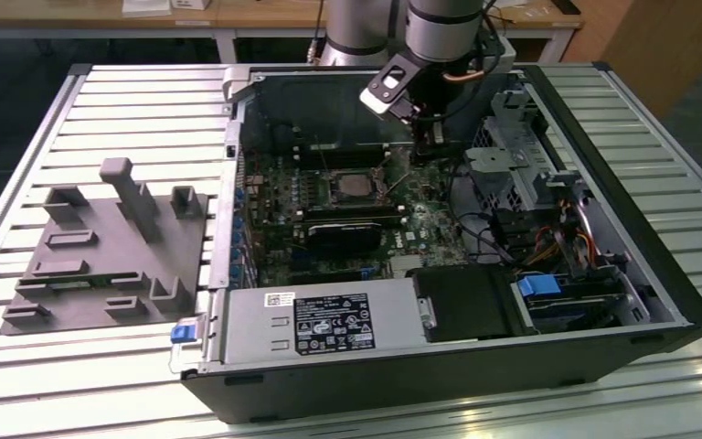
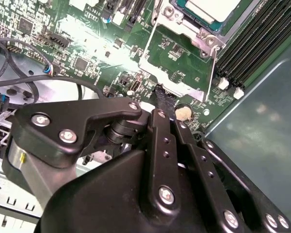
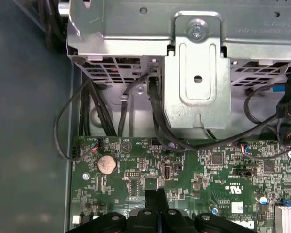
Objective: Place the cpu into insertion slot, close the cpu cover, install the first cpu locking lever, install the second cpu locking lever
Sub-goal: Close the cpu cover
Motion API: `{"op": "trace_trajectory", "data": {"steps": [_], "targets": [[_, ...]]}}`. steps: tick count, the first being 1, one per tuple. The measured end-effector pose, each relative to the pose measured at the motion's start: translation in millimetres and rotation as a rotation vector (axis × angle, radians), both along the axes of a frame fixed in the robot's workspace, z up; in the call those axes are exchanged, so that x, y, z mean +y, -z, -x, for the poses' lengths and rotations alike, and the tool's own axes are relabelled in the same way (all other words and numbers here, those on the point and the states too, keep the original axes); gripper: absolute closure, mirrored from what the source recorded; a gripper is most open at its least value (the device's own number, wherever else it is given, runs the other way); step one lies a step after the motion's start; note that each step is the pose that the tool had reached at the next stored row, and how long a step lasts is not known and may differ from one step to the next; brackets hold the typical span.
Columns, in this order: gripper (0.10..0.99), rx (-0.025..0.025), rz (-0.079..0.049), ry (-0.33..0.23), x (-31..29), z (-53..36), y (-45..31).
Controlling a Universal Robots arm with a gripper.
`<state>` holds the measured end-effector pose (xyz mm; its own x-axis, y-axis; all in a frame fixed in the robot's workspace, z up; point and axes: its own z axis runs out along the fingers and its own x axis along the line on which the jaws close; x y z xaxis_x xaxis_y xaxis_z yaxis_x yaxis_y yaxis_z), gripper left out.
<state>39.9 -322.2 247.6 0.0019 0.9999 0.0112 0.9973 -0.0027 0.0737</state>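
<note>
The cpu (image 2: 211, 7), pale silver on top, lies in the insertion slot (image 1: 333, 183) in the middle of the green motherboard. The cpu cover (image 2: 148, 48), a silver frame, is swung open beside the slot, and green board shows through its window. My gripper (image 1: 428, 151) hangs low over the board toward the exterior view's right of the slot, near the case's back wall. Its black fingertips (image 2: 162, 94) are pressed together with nothing between them. In the first wrist view the gripper (image 3: 155, 196) is over the board edge near a coin battery (image 3: 106, 164).
A silver drive cage (image 3: 194, 73) with black cables stands to the exterior view's right of the gripper. Black memory slots (image 2: 252, 43) run beside the socket. A grey power supply (image 1: 326, 320) fills the case's near side. A grey fixture block (image 1: 107, 247) lies on the slatted table.
</note>
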Motion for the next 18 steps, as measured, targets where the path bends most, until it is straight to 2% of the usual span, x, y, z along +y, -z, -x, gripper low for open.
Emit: {"op": "trace_trajectory", "data": {"steps": [5, 9, 18], "targets": [[0.984, -0.002, 0.0, 0.0, 0.1, 6.9, 0.0], [0.984, -0.0055, 0.0, 0.0, 0.1, 14.4, 0.0], [0.984, -0.0189, 0.0, 0.0, 0.1, 31.5, 0.0]]}}
